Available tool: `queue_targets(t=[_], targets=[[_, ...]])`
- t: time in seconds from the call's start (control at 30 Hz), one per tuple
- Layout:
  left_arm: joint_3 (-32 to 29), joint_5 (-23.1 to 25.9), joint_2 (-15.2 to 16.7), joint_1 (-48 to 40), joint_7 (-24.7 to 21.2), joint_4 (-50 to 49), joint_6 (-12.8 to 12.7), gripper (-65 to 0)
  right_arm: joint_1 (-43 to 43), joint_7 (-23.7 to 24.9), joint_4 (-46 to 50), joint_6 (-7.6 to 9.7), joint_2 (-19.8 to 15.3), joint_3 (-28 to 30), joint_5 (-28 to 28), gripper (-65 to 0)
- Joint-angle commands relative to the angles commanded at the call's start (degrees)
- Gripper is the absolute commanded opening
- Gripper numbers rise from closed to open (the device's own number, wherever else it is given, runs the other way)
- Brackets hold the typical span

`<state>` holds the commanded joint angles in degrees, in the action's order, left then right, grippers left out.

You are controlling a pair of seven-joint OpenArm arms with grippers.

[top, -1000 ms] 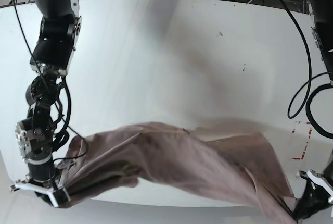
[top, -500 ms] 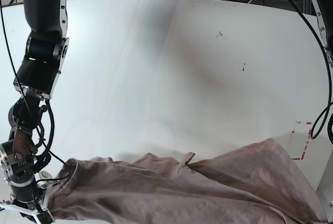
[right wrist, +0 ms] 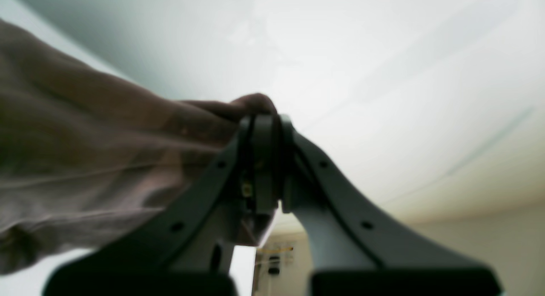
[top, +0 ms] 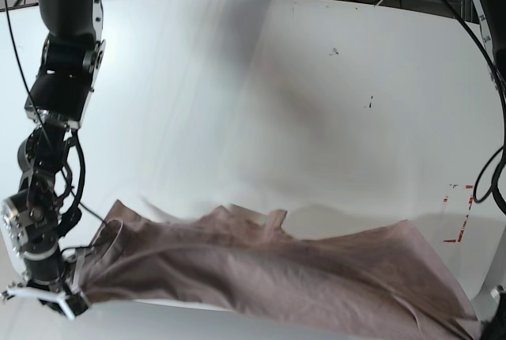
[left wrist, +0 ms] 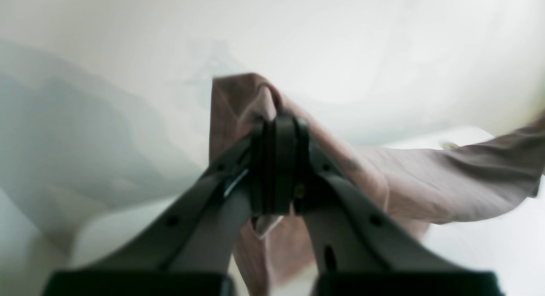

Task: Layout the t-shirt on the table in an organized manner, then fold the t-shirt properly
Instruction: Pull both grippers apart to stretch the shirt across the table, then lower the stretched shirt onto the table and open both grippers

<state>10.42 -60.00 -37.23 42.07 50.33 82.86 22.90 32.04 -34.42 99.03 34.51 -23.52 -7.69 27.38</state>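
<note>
**Shirt held up between both arms at the near edge**

Since half a second ago the t-shirt (top: 269, 273) has lifted a little off the near edge, and the arm on the base view's left has come slightly up with it. Nearest in each wrist view, the jaws are pressed together on cloth: the left gripper (left wrist: 279, 130) pinches a folded edge of the t-shirt (left wrist: 425, 185), and the right gripper (right wrist: 264, 125) clamps a bunched corner (right wrist: 85, 159). In the base view the right gripper (top: 59, 302) holds the shirt's one end at the near left. The fabric stretches across, wrinkled. Beyond lies the table (top: 261, 95), with red tape marks (top: 461, 212) near its right edge.
</note>
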Motion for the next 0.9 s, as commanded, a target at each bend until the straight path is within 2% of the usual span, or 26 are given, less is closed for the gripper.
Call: queue_targets(t=[0.1,0.23,0.47,0.7,0.9], targets=[[3.16,-1.67,0.0,-5.71,0.0,0.09,0.0,-64.0,-5.8,-1.49,3.96,-0.09,0.7,-1.41,-0.09,-64.4],[6.95,-2.73,0.0,-15.03,0.0,0.62,0.0,-64.0,-12.66,-4.31,9.14,0.18,3.96,-3.52,-0.09,-64.4],[13.27,-2.73,0.0,-31.21,0.0,6.33,0.0,-64.0,-25.58,-4.75,15.56,0.18,7.56,-5.89,0.0,-64.4],[15.38,-2.73,0.18,-44.75,0.0,9.67,0.0,-64.0,-36.84,-4.66,17.05,0.18,10.99,-5.89,0.09,-64.5],[17.93,-2.73,0.44,-54.51,0.0,9.93,0.0,-64.0,-41.93,-4.57,16.97,0.18,13.63,-7.65,-0.18,-64.5]])
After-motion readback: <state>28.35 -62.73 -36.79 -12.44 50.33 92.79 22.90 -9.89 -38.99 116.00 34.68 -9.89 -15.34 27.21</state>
